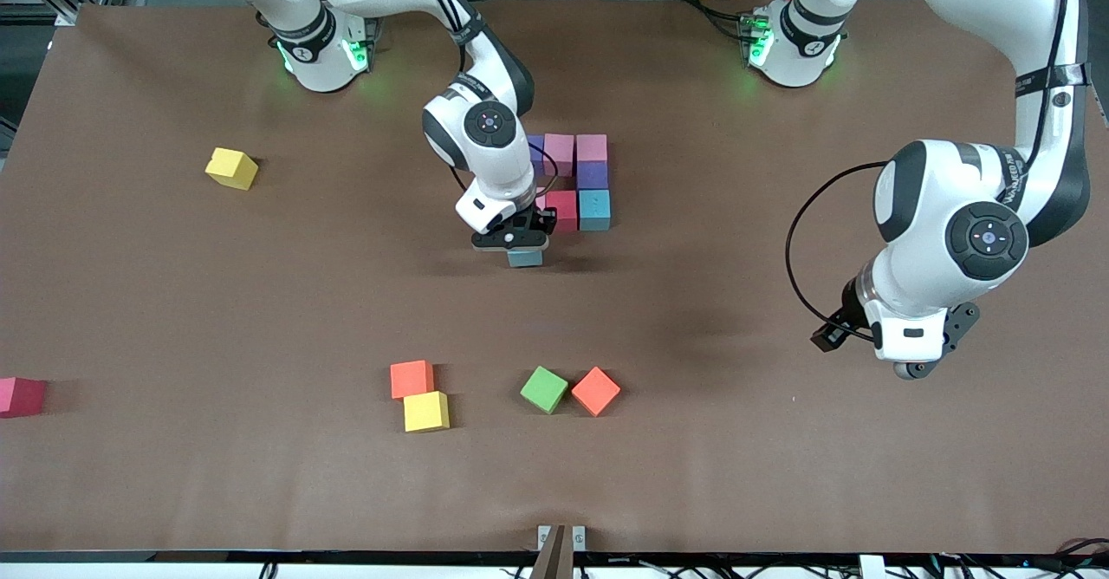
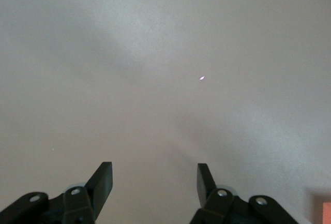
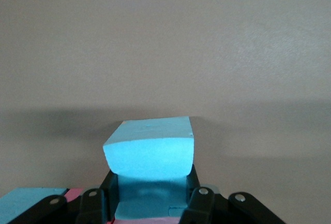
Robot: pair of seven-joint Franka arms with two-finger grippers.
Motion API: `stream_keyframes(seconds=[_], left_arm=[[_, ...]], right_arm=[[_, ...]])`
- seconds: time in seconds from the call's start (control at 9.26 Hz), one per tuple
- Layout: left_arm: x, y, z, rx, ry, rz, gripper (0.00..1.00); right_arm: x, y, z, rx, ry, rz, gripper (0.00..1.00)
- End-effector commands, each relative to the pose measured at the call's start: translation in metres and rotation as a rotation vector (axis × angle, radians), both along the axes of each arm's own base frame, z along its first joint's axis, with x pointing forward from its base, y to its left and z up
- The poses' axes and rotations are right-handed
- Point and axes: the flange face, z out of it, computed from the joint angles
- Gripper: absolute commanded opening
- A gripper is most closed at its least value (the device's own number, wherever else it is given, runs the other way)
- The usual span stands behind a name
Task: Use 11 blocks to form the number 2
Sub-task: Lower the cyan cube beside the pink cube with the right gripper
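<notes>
The number 2 (image 1: 573, 182), half-built mid-table, lies just beside the right gripper (image 1: 522, 248), which clamps a light blue block (image 3: 150, 151) over the cloth next to the red cube (image 1: 563, 210), while the left gripper (image 2: 154, 182) waits, fingers parted and empty, well apart.

The right gripper (image 1: 525, 245) is clamped on a light blue cube (image 1: 525, 257), so nothing passes between its jaws. Just beside them stand a red cube (image 1: 563, 210) and another light blue cube (image 1: 594, 209) of the partly built figure. The left gripper (image 2: 155, 182) hangs with jaws apart over bare brown table (image 2: 165, 69), with only an orange cube (image 2: 326, 213) off to one side.
</notes>
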Motion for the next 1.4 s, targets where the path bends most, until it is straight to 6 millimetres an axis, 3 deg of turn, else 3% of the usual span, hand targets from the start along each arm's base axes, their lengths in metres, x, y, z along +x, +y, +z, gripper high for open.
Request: stream_keyframes(seconds=[0.0, 0.86, 1.3], left_arm=[[0.002, -0.003, 0.002, -0.015, 0.003, 0.001, 0.74], [0.003, -0.003, -0.001, -0.014, 0.006, 0.003, 0.74], [0.003, -0.003, -0.001, -0.014, 0.006, 0.003, 0.74]], right_arm=[[-0.005, 0.003, -0.002, 0.020, 0.011, -0.009, 0.00], [-0.002, 0.000, -0.012, 0.006, 0.029, 0.008, 0.00], [0.009, 0.011, -0.009, 0.002, 0.070, -0.015, 0.00]])
